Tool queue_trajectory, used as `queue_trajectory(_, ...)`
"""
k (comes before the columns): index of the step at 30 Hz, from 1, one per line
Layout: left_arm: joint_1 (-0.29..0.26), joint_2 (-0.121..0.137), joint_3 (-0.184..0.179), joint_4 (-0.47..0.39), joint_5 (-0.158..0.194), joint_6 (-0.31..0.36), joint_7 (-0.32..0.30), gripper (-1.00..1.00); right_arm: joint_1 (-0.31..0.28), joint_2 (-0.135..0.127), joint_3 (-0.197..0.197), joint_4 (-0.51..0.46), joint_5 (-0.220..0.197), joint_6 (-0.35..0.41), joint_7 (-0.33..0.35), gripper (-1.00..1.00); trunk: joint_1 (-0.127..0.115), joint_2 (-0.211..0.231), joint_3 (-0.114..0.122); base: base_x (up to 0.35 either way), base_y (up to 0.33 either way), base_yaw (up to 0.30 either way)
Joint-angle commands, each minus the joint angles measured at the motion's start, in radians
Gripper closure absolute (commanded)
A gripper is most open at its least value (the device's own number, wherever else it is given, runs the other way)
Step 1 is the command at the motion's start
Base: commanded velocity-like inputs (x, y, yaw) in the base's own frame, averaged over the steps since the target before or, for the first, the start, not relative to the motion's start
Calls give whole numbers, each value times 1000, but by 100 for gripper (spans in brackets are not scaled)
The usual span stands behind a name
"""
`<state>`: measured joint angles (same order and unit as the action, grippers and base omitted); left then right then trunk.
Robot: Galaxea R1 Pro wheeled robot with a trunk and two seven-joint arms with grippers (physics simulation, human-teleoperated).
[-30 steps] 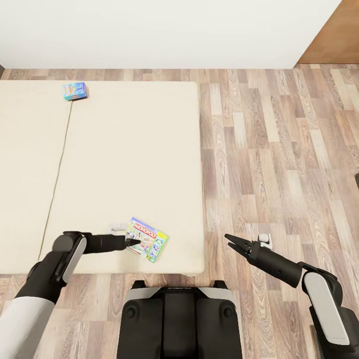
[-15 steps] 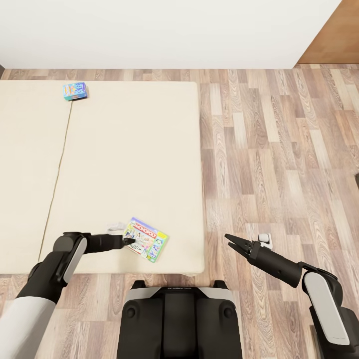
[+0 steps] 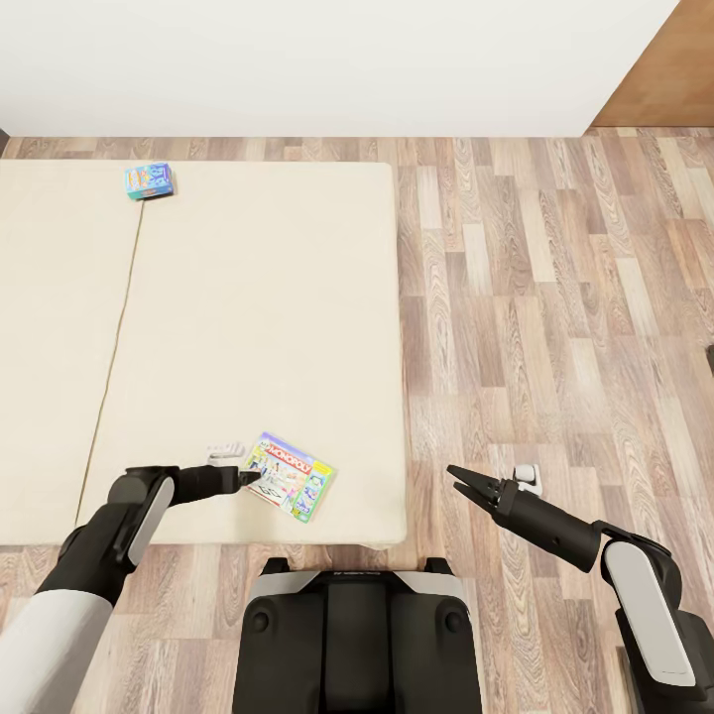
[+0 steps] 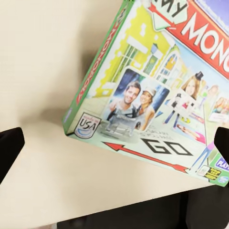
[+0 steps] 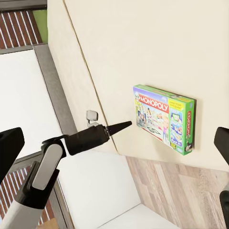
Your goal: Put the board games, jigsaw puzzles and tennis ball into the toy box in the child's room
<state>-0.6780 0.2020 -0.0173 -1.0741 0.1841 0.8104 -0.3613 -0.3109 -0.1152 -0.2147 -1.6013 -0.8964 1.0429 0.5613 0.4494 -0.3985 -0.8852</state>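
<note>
A green-edged Monopoly board game (image 3: 292, 475) lies flat on the cream bed (image 3: 248, 297), close to its front edge. My left gripper (image 3: 252, 477) is open at the box's left edge, low over the bed. In the left wrist view the box (image 4: 143, 95) lies between the spread black fingers (image 4: 9, 148). A second board game, small and blue (image 3: 150, 180), rests at the bed's far left. My right gripper (image 3: 460, 480) hangs open over the wooden floor, right of the bed, holding nothing. The right wrist view takes in the Monopoly box (image 5: 164, 118) and the left gripper (image 5: 121, 126).
The bed's right edge runs beside plank flooring (image 3: 555, 317). A white wall (image 3: 327, 59) stands behind, with a brown panel (image 3: 664, 69) at the far right. My dark base (image 3: 357, 635) sits just in front of the bed's front edge.
My left gripper has drawn back slightly to the left along the bed, away from the Monopoly box. The box and the right arm have stayed put.
</note>
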Motion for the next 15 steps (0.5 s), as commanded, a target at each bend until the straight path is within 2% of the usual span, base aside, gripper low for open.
queue_trajectory(1,0,1,-1,0,7,5,4,-100,-1,0,-1,0,7,4,8,-100,1,-2,-1,0,0,0)
queue_trajectory(15,0,-6,-1,2,9,-3,8,-100,-1,0,-2,0,7,4,7,-100,1,-2,-1,0,0,0)
